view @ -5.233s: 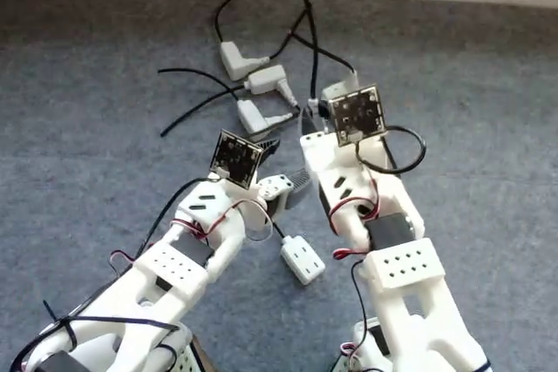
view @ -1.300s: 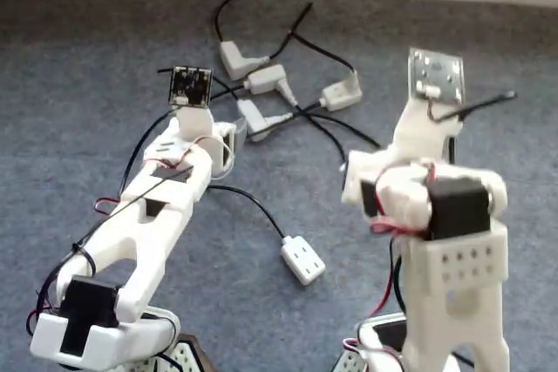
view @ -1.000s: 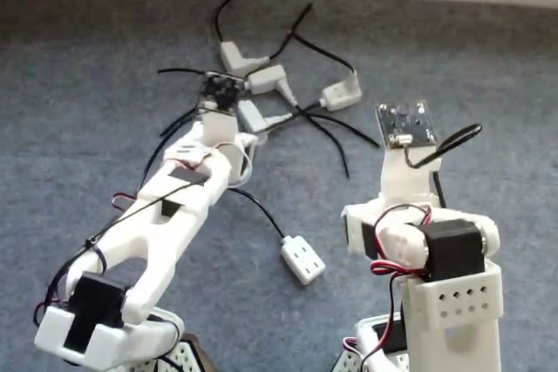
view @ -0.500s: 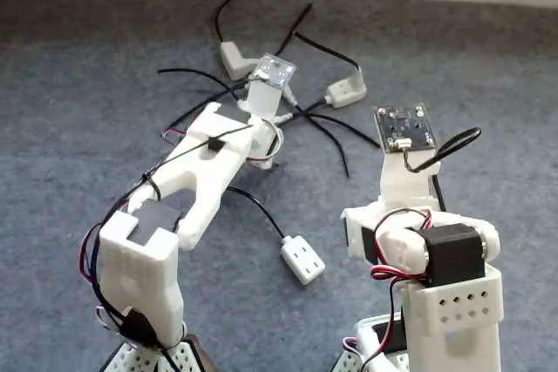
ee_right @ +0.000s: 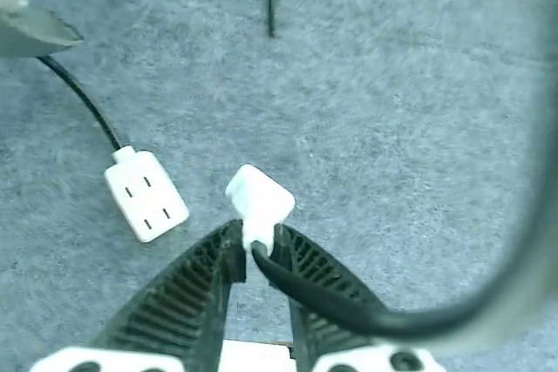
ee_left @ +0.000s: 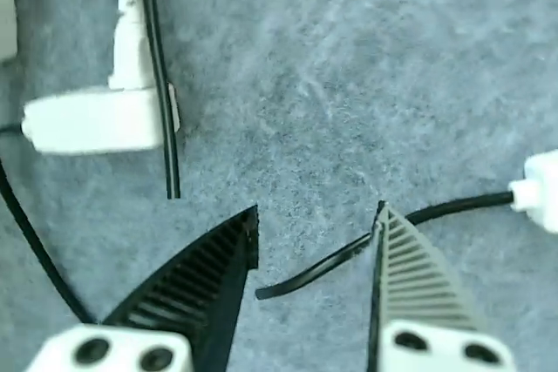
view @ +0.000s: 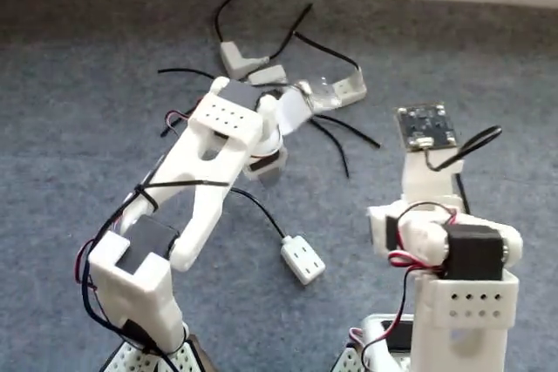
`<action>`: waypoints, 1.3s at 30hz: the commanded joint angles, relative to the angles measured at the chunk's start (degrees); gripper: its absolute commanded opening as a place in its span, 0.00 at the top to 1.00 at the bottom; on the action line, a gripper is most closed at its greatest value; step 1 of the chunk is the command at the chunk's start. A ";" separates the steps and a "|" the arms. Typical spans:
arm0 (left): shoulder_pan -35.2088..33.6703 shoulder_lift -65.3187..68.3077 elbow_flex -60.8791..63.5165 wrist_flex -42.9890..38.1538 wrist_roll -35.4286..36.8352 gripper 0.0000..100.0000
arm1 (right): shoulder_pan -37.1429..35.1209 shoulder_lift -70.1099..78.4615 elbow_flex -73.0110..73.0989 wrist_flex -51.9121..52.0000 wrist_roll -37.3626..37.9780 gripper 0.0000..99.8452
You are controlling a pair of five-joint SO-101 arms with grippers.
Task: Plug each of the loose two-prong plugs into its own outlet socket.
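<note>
Between the fingers of your right gripper (ee_right: 257, 246) sits a white plug (ee_right: 260, 202). The gripper is closed to a narrow gap, pinching the plug's lower part, while the plug's blocky end sticks out past the fingertips. The plug's black cable (ee_right: 349, 302) runs back along one finger.

The outlet socket (ee_right: 146, 194) lies flat on the grey table (ee_right: 418, 111), slots facing up. It is near the held plug but off to one side and clear of it, with nothing touching it. From above, you can see that socket (view: 302, 260) between the two arms, to the left of your right arm (view: 436, 215).

Your left arm (view: 209, 163) stretches out to the tangle of cords at the far side of the table. Your left gripper (ee_left: 314, 224) is spread wide and holds nothing. A loose cable end (ee_left: 305, 272) lies on the table in the gap between its fingers. Another outlet socket, with a plug (ee_left: 96, 119) already in it, lies on its side beyond one fingertip, apart from the gripper, with a black cord (ee_left: 161, 84) crossing it.

Two more outlet sockets rest at the far edge of the tangle, each with a plug (view: 237, 58) already in it.
</note>
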 commanded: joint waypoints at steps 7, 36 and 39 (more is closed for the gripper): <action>12.53 -4.18 3.65 6.33 -27.16 0.78 | 19.82 -0.31 -0.48 1.98 14.33 0.98; 23.78 -4.35 20.09 -14.68 -28.13 0.79 | 25.98 -0.31 0.04 1.98 18.64 0.99; 24.31 -4.44 20.09 -14.68 -28.13 0.78 | 25.98 -0.31 0.04 1.98 18.64 0.99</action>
